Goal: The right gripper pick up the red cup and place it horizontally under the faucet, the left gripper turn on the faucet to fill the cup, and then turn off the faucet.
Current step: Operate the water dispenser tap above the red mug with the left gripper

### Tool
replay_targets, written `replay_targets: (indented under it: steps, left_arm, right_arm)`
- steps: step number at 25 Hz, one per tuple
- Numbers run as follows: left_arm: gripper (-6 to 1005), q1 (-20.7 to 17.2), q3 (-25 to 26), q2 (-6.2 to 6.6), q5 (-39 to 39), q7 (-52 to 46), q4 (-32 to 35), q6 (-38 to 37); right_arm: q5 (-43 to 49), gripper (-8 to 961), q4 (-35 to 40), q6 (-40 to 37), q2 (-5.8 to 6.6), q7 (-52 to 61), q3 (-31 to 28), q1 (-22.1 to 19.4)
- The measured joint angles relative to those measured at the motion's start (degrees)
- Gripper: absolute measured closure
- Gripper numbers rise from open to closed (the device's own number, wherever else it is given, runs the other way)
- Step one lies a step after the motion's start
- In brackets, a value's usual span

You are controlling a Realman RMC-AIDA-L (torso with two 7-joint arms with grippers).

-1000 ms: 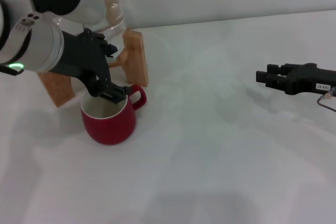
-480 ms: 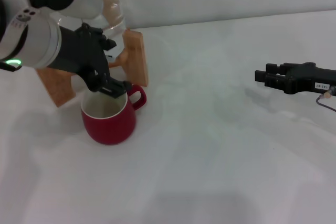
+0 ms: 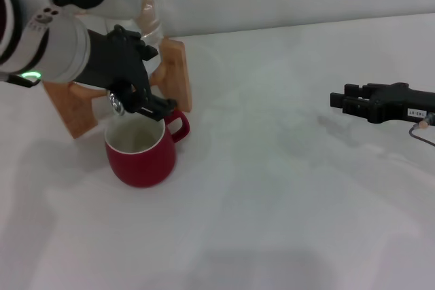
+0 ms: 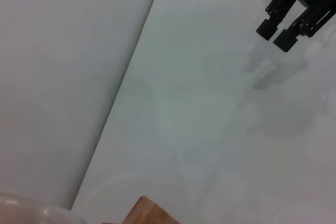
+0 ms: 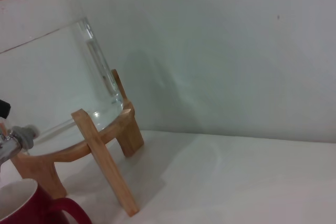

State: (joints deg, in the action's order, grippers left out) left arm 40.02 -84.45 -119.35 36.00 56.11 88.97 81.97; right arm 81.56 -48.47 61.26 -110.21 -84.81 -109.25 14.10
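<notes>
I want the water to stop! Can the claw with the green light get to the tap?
Probably yes. The left claw is already right at the faucet, above the red cup, with nothing between them. The right claw waits far off.

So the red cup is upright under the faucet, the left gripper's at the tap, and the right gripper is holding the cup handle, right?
Not quite: in the head view the right gripper is far from the red cup, holding nothing. The cup does stand upright under the faucet, with the left gripper there.

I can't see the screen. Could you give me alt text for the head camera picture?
A robot's left gripper is at the chrome faucet of a clear water jar on a wooden stand, directly above an upright red cup on a white table. The right gripper hangs idle far off to the right, holding nothing.
</notes>
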Motion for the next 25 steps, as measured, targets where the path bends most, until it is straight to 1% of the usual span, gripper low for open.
replay_targets:
  steps: [6,12,25]
  left_arm:
    - [120,0.49,-0.53,0.00,0.48,-0.06,-0.83,0.56]
    - [119,0.06,-0.71,0.00,0.49,-0.40,-0.57,2.06]
    - [119,-0.06,-0.72,0.00,0.13,-1.08,-0.08,3.62]
  right_arm:
    - [0.00,516,0.14,-0.01,0.16,0.00,0.00,0.05]
    - [0.00,516,0.31,-0.14,0.40,0.00,0.00,0.06]
    - [0.00,516,0.42,-0.26,0.45,-0.01,0.00,0.06]
